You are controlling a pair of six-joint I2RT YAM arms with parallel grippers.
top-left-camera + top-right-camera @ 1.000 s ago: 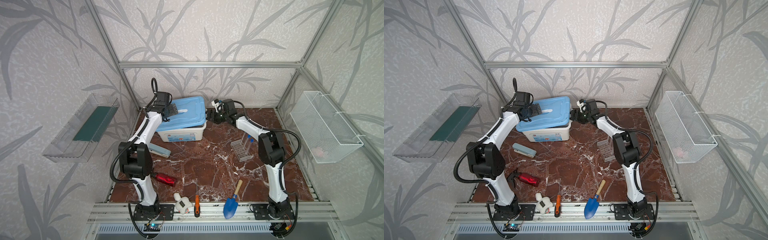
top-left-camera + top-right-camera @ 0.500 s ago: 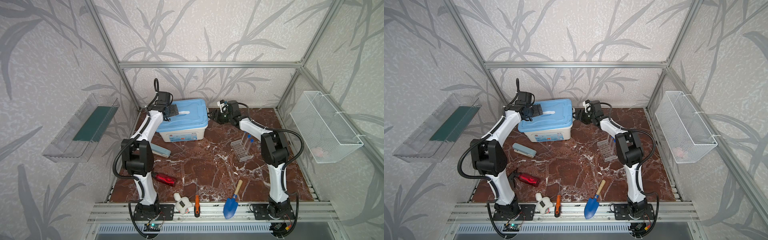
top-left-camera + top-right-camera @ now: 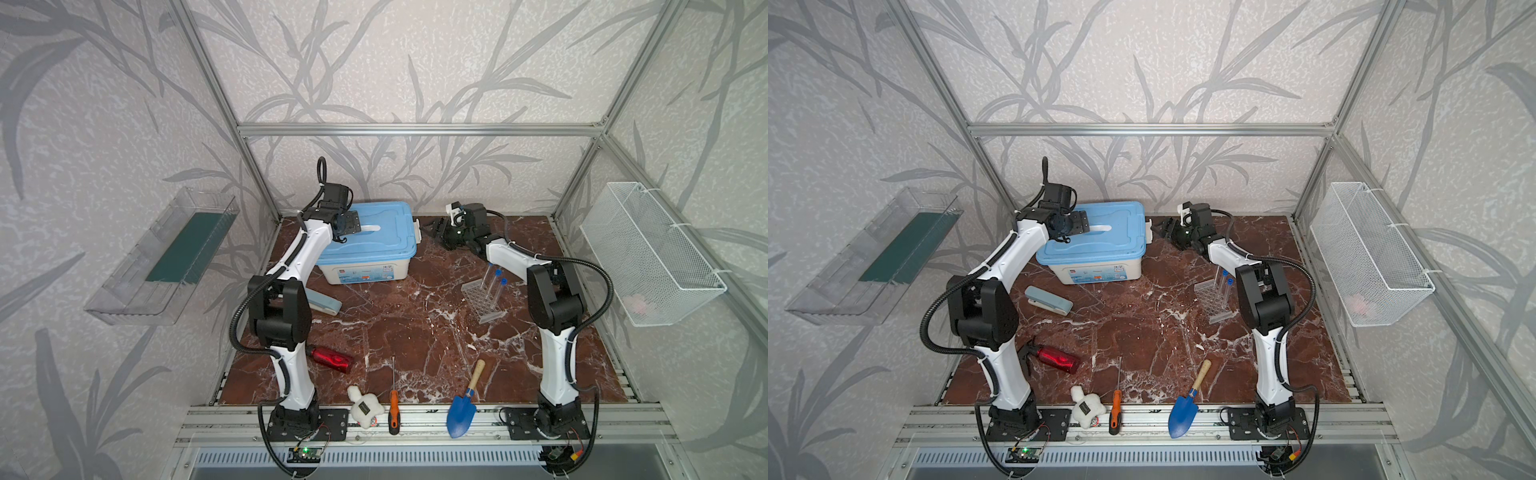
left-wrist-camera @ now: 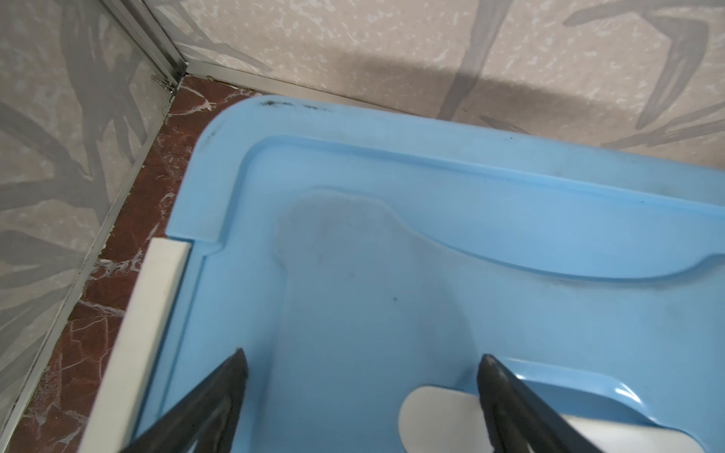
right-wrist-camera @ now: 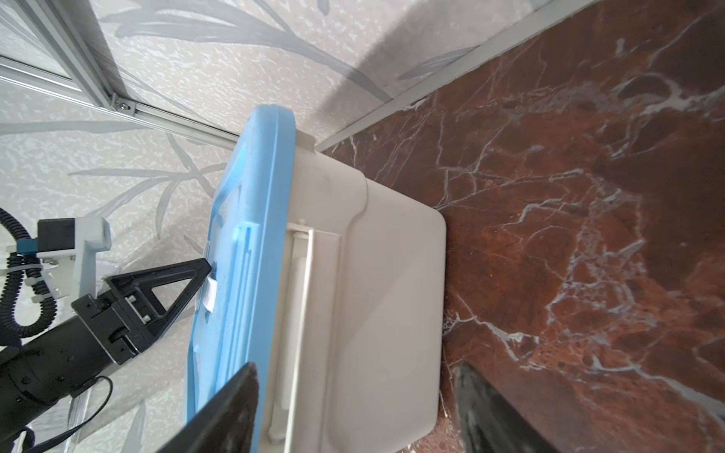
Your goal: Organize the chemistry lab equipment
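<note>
The rack (image 3: 478, 301) with test tubes (image 3: 493, 286) stands well in front of the right gripper (image 3: 432, 229), spread empty at the bin's (image 3: 361, 272) end; left gripper (image 3: 355, 223) hangs released above the lid (image 3: 374, 241).

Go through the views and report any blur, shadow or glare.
Left wrist view: the left gripper is soft with blur, a grey shadow lies on the blue lid. Right wrist view: the right gripper is blurred, the box and marble sharp. Both top views: even light, sharp; the clear tubes barely stand out.
</note>
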